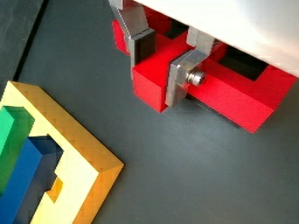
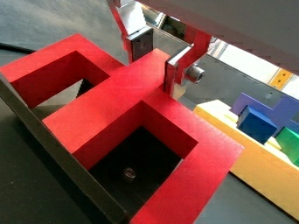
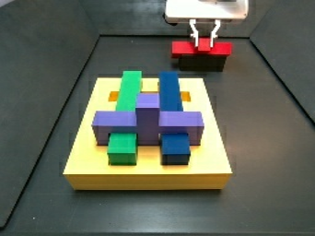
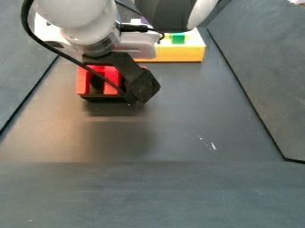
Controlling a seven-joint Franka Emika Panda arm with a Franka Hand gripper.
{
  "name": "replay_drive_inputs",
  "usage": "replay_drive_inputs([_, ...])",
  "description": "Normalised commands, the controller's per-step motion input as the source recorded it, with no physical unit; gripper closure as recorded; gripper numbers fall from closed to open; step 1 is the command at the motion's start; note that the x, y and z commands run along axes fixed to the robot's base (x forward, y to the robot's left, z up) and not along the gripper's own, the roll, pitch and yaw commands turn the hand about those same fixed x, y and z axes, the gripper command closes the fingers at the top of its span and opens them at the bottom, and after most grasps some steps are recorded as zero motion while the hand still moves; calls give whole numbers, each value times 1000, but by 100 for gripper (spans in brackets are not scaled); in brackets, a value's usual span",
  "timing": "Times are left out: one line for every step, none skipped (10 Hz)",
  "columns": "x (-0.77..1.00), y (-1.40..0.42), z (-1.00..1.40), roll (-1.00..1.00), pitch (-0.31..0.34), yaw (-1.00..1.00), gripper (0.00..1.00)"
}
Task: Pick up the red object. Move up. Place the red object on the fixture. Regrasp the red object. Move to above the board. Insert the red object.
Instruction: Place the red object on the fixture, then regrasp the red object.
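The red object (image 1: 251, 92) is a bright red piece with prongs. It sits in the black fixture (image 3: 204, 63) at the far end of the floor, seen also in a wrist view (image 2: 117, 96) and in both side views (image 3: 185, 48) (image 4: 95, 82). My gripper (image 1: 163, 66) is directly over it, and its silver fingers (image 2: 184, 70) straddle the middle prong with the pads against both sides. The yellow board (image 3: 147, 166) with green, blue and purple blocks lies apart from the fixture; one corner shows in a wrist view (image 1: 87, 149).
The dark floor has raised black edges around it (image 3: 277, 83). The fixture's dark wall (image 2: 59, 157) stands close beside the red piece. The arm's white body (image 4: 78, 22) hangs over the fixture and hides the fingers in that side view.
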Motion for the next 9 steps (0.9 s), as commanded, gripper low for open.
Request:
replay_drive_inputs([0, 0, 0, 0, 0, 0, 0])
replay_drive_inputs([0, -97, 197, 774, 0, 0, 0])
replay_drive_inputs([0, -80, 334, 497, -80, 0, 0])
replay_drive_inputs([0, -77, 417, 466, -140, 0, 0])
replay_drive_inputs([0, -94, 397, 503, -143, 0, 0])
replay_drive_inputs([-3, -54, 280, 594, -140, 0, 0])
replay_drive_inputs([0, -49, 140, 700, -129, 0, 0])
replay_drive_inputs([0, 0, 0, 789, -54, 31, 0])
replay_drive_inputs([0, 0, 0, 917, -31, 57, 0])
